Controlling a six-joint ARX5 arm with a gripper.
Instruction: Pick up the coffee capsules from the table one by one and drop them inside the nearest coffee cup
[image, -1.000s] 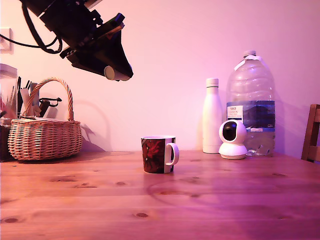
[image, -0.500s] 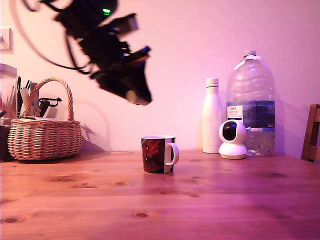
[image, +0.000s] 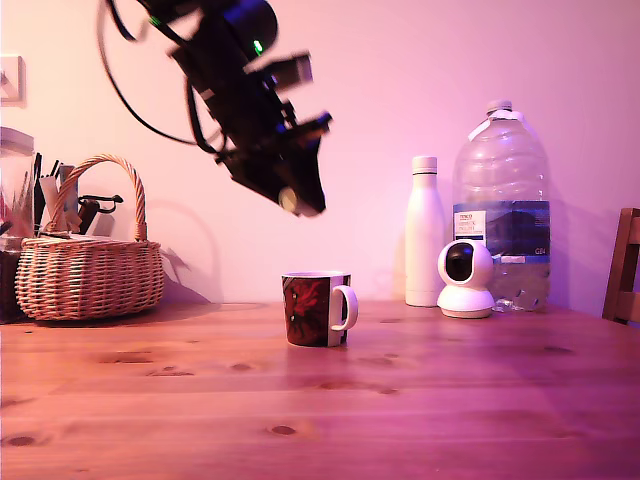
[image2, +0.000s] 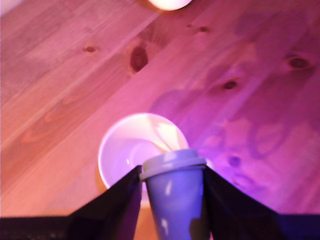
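Looking first at the coffee capsule (image2: 173, 192), we find it pinched between the two dark fingers (image2: 117, 200) of the gripper (image: 292, 200), its flanged rim pointing away from the wrist camera and its pale body running back between the jaws, which press against it on either side. In the exterior view we see the same pale round end of the capsule poking out at the tip of the black gripper, held in the air well above the bench (image: 420, 400) and above the coffee cup (image: 318, 309), only a little toward the exterior view's left of it. From the wrist view we look straight down into the cup's white interior (image2: 131, 150), which appears bare of capsules, with the capsule's rim overlapping the cup's edge. The cup stands upright on the reddish-brown bench, its white handle turned toward the exterior view's right. Farther out, on the exterior view's left, we see a wicker basket (image: 88, 272) against the wall; on the right stand a tall white bottle (image: 424, 235), a round white camera (image: 466, 279) and a large clear water jug (image: 501, 205), all well apart from the cup.
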